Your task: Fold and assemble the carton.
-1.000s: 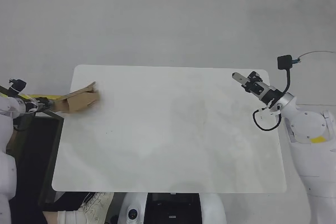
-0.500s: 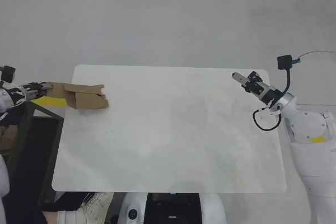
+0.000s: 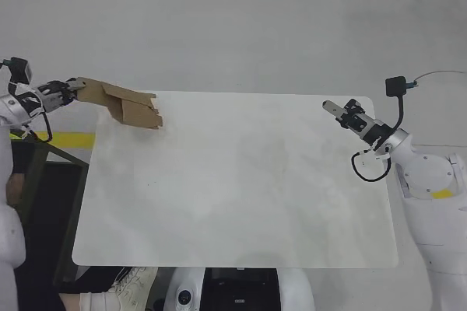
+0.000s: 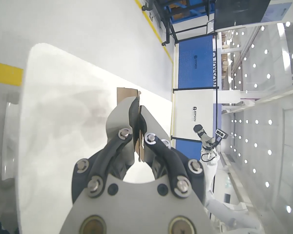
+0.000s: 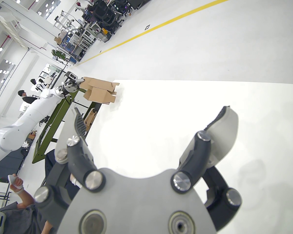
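A flattened brown carton hangs over the far left corner of the white table, raised off the surface. My left gripper is shut on the carton's outer edge, beyond the table's left side. In the left wrist view the pads pinch the cardboard edge. The right wrist view shows the carton far off at the opposite corner, held by the left gripper. My right gripper is open above the far right corner, its fingers spread with nothing between them.
A dark green frame with more cardboard under it stands off the table's left side. A yellow floor line runs beside it. The table's middle and near half are bare white surface.
My left gripper has carried the carton from the table's left edge upward and toward the far left corner, turning it. The right arm has kept still.
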`<state>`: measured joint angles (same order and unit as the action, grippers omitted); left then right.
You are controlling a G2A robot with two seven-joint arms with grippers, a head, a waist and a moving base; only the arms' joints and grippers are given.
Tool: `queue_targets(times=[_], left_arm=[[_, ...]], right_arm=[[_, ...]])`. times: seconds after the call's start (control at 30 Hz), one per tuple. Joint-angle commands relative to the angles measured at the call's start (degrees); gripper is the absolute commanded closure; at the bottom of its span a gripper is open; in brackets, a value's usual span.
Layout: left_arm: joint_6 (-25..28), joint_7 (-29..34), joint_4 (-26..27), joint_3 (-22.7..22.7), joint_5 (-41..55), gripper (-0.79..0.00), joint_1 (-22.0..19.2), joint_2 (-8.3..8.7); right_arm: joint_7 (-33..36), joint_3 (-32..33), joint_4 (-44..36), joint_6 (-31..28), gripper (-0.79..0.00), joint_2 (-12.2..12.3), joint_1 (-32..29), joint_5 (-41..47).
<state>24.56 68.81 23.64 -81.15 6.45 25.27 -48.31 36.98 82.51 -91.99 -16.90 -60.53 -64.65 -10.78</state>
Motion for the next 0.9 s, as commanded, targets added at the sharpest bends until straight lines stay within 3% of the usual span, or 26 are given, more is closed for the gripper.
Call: queue_targets(times=[0.0, 0.17, 0.33, 0.53, 0.87], left_arm=[[-1.2, 0.3, 2.2, 1.5, 1.6, 0.0, -0.4, -1.14], [-3.7, 1.2, 6.7, 5.7, 4.0, 0.0, -1.4, -3.81], [-5.6, -3.1, 10.9, 10.9, 3.1, 0.0, -2.4, -6.43], [-7.5, -3.7, 15.8, 16.5, 5.1, 0.0, -2.6, -9.34], [-9.2, -1.7, 23.9, 22.0, 7.1, 0.0, -1.1, -11.76]], right_arm=[[0.0, 0.0, 0.0, 0.0, -0.785, 0.0, 0.0, 0.0], [0.0, 0.0, 0.0, 0.0, -0.785, 0.0, 0.0, 0.0], [0.0, 0.0, 0.0, 0.0, -0.785, 0.0, 0.0, 0.0], [0.0, 0.0, 0.0, 0.0, -0.785, 0.0, 0.0, 0.0], [0.0, 0.0, 0.0, 0.0, -0.785, 0.0, 0.0, 0.0]])
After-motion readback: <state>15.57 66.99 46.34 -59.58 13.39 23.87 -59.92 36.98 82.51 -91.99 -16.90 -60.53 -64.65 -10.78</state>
